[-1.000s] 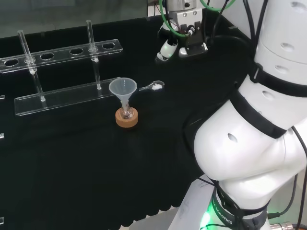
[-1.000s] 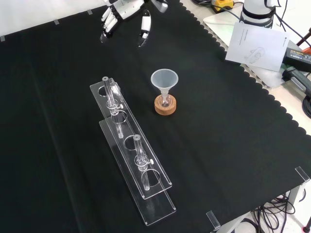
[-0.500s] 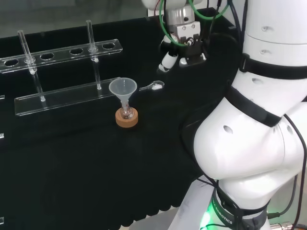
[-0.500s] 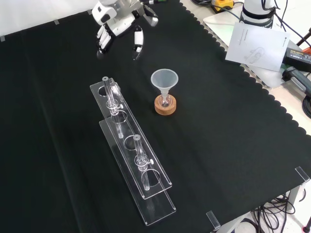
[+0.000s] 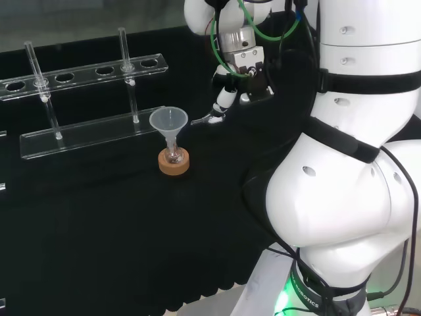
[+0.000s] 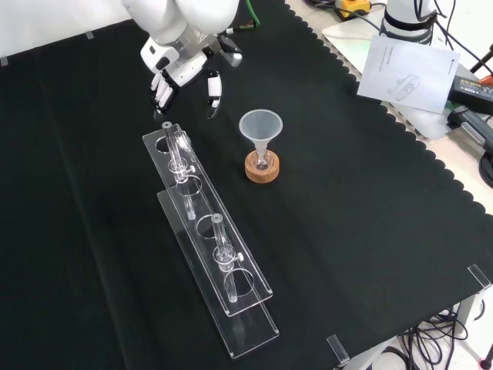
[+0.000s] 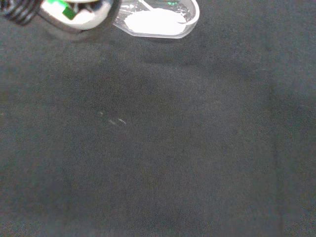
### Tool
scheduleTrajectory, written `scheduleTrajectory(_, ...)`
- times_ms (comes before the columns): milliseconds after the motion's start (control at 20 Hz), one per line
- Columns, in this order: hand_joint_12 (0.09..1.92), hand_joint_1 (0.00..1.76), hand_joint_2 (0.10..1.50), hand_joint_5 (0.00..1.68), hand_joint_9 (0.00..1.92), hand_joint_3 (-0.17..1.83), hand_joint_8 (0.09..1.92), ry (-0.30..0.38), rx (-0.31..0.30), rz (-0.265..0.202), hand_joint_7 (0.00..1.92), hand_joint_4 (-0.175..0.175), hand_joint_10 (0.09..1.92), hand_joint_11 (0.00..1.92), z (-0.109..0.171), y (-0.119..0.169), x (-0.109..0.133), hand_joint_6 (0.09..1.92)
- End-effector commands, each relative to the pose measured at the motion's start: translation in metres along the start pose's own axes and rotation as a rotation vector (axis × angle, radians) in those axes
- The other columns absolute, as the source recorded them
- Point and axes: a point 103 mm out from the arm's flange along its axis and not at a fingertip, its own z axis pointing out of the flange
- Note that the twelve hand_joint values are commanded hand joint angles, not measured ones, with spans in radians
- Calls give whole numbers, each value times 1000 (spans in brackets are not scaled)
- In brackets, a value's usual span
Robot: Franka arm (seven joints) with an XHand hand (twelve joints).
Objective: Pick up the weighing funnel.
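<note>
Hand open, fingers spread, poised over weighing funnel | it lies on cloth, head view 2 o'clock of funnel | grasp and lift not yet done

Weighing funnel, clear, holding white powder; lies on black cloth; blurred part of hand just beside it.

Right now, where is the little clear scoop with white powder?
In the head view, the small clear weighing funnel lies on the black cloth just right of the big cone-shaped funnel, near the fingertips of the black and white hand.
</note>
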Motion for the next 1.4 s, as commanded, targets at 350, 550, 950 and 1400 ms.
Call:
scheduleTrajectory(350,1303,883,610,604,650,491,673,-10,30,-37,397,-29,553,435,16,40,2,87)
scheduleTrajectory(550,1293,887,603,620,665,505,669,-18,43,-54,418,-27,543,444,23,41,2,94)
scheduleTrajectory(950,1289,892,594,641,675,516,664,-42,32,-54,428,-22,534,448,32,38,6,115)
scheduleTrajectory(1400,1275,935,586,661,743,547,644,-79,3,-54,495,5,483,482,37,45,7,572)
